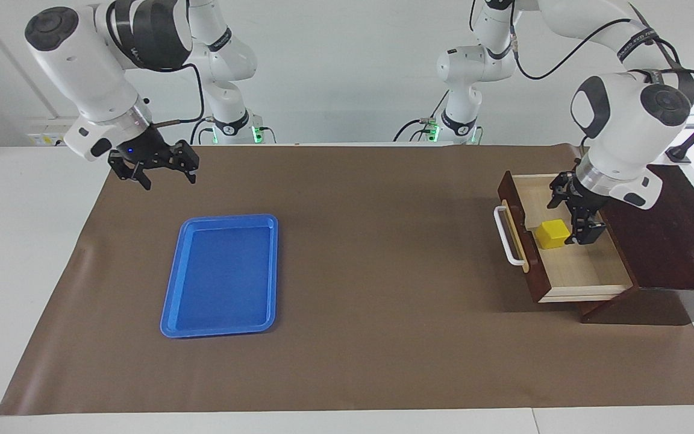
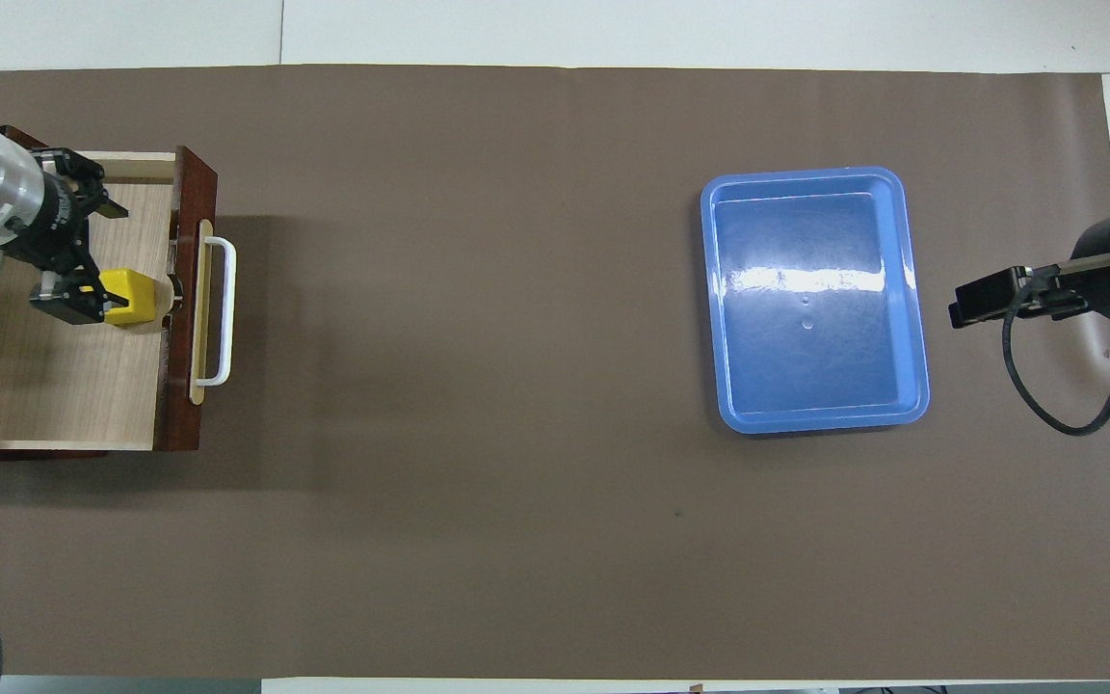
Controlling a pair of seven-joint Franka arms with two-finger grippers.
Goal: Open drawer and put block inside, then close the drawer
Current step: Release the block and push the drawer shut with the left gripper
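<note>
Blue rectangular plastic tray lies flat on brown paper table cover, toward the right arm's end. White tabletop shows at edges.

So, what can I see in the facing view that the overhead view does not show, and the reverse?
Only the facing view shows much of both arms, with their bases, and the dark box's top.

Only the overhead view shows the drawer floor straight down and the brown mat's full outline.

Both show the yellow block in the open drawer, the left gripper open above the drawer, the blue tray, and the right gripper open, waiting in the air.
</note>
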